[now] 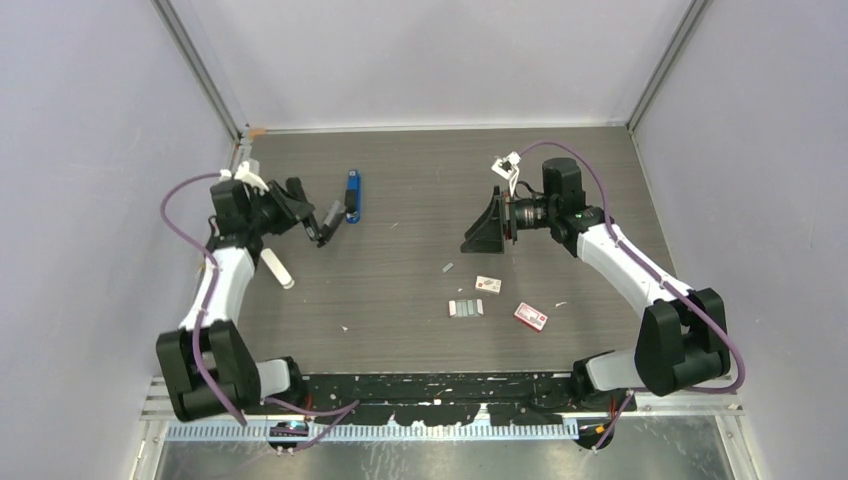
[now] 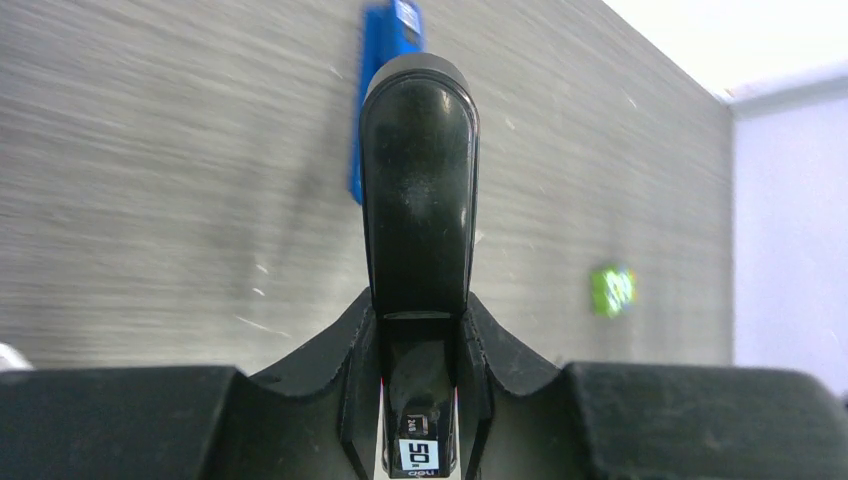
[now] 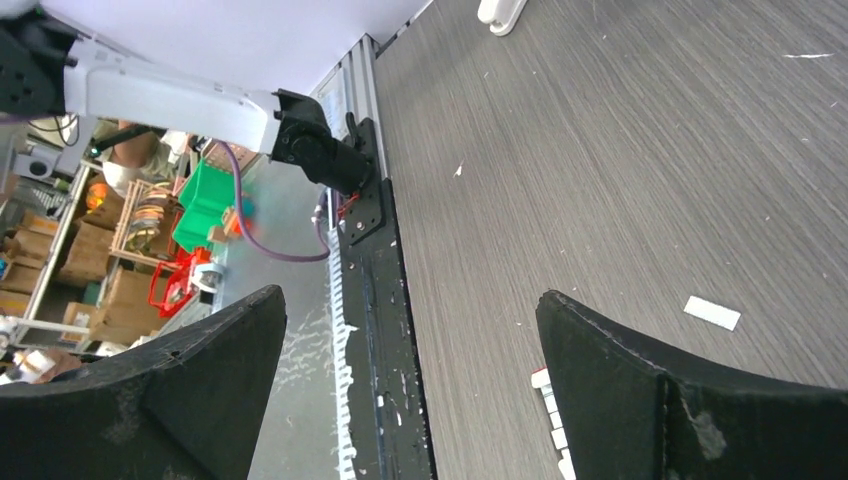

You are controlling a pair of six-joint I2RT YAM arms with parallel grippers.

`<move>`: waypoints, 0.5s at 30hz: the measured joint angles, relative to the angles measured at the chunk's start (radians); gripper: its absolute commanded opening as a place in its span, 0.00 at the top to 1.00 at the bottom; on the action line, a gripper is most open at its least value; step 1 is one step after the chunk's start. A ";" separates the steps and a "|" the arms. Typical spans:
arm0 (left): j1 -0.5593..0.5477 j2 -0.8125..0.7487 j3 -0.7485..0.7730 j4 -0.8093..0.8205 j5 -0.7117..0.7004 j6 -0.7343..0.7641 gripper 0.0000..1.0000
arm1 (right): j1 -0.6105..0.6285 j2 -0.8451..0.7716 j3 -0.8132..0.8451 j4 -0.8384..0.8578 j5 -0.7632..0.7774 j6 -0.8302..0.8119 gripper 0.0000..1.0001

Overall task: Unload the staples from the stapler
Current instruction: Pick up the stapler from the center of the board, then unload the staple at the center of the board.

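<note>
1. the stapler [image 1: 353,194] is held open above the table [image 1: 420,165], toward its far left part.
2. the staples [image 1: 465,307] sit loose near the middle, well apart from it, just beside a red-and-white box [image 1: 488,285].
3. the left gripper [image 1: 322,225] is clamped on the black stapler.
4. the right gripper [image 3: 410,300] gapes wide, nothing in it.

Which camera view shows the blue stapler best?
Top external. The stapler is seen whole from above, sharp and unobstructed. The left wrist view catches only a blurred blue strip of it, the rest hidden behind black parts close to the lens. The right wrist view does not show it.
</note>
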 measured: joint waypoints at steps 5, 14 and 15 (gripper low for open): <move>-0.082 -0.216 -0.198 0.073 0.143 -0.005 1.00 | 0.011 -0.009 -0.009 0.011 0.024 -0.019 0.01; -0.266 -0.576 -0.278 0.023 0.302 0.115 1.00 | 0.191 -0.126 -0.066 -0.119 0.297 -0.377 0.21; -0.276 -0.597 -0.278 -0.001 0.310 0.121 1.00 | 0.218 -0.127 -0.067 -0.121 0.341 -0.409 0.22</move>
